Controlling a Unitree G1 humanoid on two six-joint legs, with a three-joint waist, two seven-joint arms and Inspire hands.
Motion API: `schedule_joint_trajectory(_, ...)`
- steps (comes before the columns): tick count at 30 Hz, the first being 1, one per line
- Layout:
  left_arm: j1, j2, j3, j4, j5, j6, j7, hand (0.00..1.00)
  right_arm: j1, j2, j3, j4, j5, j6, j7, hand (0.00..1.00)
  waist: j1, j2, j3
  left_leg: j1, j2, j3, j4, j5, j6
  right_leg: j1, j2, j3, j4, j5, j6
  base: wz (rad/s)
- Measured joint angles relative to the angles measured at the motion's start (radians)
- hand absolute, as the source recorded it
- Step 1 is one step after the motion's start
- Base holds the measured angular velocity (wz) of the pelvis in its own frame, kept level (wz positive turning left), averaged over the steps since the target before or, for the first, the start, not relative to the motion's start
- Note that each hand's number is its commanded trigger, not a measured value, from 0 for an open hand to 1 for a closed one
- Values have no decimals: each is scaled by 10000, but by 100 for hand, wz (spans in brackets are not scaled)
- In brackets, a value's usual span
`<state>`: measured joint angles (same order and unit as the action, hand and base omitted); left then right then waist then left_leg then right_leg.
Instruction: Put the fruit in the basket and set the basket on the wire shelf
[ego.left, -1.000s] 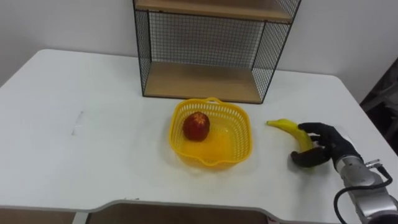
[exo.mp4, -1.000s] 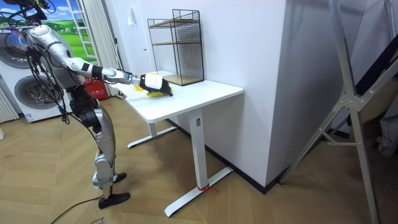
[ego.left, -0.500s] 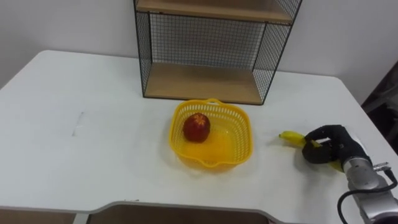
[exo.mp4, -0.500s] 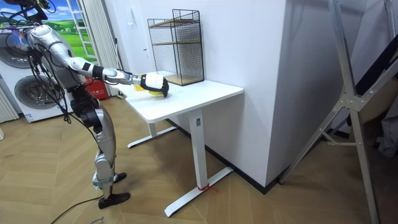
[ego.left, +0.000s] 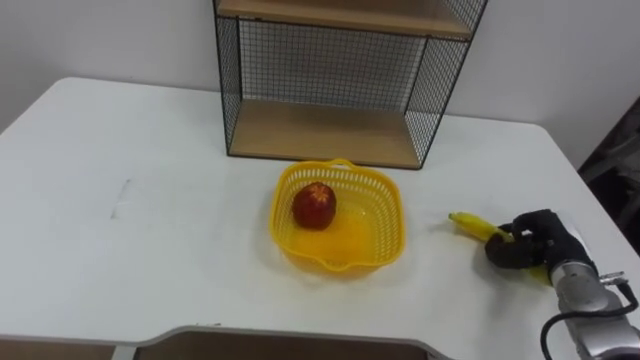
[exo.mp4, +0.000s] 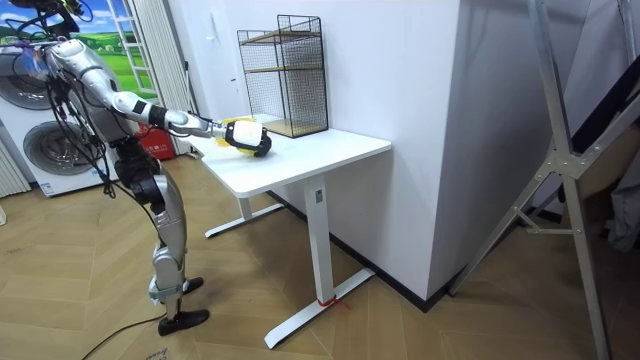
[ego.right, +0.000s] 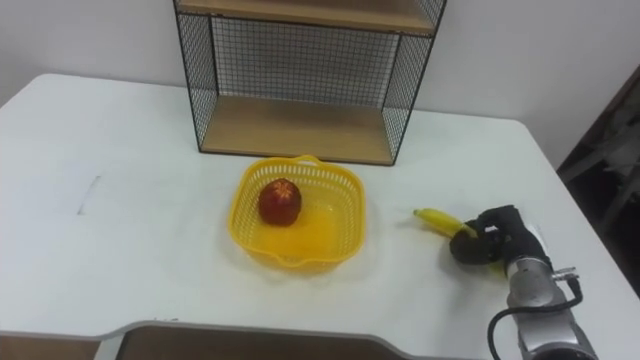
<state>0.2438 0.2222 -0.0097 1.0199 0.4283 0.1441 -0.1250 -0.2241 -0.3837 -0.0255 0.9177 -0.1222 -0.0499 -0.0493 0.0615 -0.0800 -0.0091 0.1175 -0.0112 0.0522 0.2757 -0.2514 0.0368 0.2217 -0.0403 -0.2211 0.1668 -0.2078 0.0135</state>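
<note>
Robot's standing at the white counter (ego.left: 150, 230), right arm stretching out over it. Wire shelf (ego.left: 330, 70) is sitting at the back edge, no change there. Yellow basket (ego.left: 388, 200) is staying put mid-counter, just in front of the shelf.

Now the action: the right robot hand (ego.left: 530, 245), spread over the fruit a sec ago, is curling tight round the banana (ego.left: 474, 226). Fingers are wrapping the near end, the tip's poking out toward the basket, and the banana's sliding a bit to the right w/ the hand. It's looking low on the counter still, well apart from the basket.

Apple (ego.left: 314, 205) is already lying inside the basket, left half. So the grasp is closing. Lift & carry over to the basket is prob next, then the shelf step.
</note>
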Motion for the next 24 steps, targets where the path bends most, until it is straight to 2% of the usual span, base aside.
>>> schedule_joint_trajectory(2,2,-5,25,5,-12,3,0,0,-4,46,-80,-42,448,88,2,100,5,6,2,6,9,22,-1,1,-1,-10,6,33,11,1,-2,-2)
schedule_joint_trajectory(6,-1,-19,59,8,7,12,-9,0,379,200,-431,-746,2548,357,93,100,11,58,11,-37,95,154,-23,0,-1,-141,21,128,55,13,-12,-7)
schedule_joint_trajectory(8,14,-38,57,11,28,40,-8,0,413,340,-369,-1073,3423,375,276,100,-14,139,45,-80,156,300,-16,-23,-33,-210,71,218,41,62,-39,-23)
schedule_joint_trajectory(10,-67,-51,51,16,29,39,-4,0,521,502,-353,-1378,4149,330,424,100,-111,181,44,-144,155,303,-13,-22,-34,-281,79,261,55,72,-47,-6)
schedule_joint_trajectory(12,-105,-156,29,38,-15,39,26,0,539,810,-340,-1669,5574,307,560,100,-266,299,49,-148,168,307,-9,-22,-34,-304,75,264,66,81,-43,0)
schedule_joint_trajectory(15,-103,-346,31,25,43,40,44,0,855,1051,-335,-2328,6802,321,747,100,-312,495,44,-134,168,361,-31,-24,-31,-322,67,259,65,87,-38,-4)
schedule_joint_trajectory(20,24,-511,44,-4,32,26,58,0,1280,1208,-330,-3318,7606,447,748,100,-327,723,73,-22,163,526,-162,-19,-36,-330,74,360,61,87,-38,-9)
schedule_joint_trajectory(22,42,-552,43,-8,33,21,58,0,1284,1243,-327,-3466,7851,447,743,100,-335,791,70,-23,163,550,-173,-18,-35,-364,75,413,60,87,-37,-7)
schedule_joint_trajectory(24,57,-559,46,-56,35,-15,59,0,1282,1258,-290,-3671,7929,447,745,100,-317,857,35,-40,161,595,-178,-10,-34,-479,74,462,81,87,-37,-6)
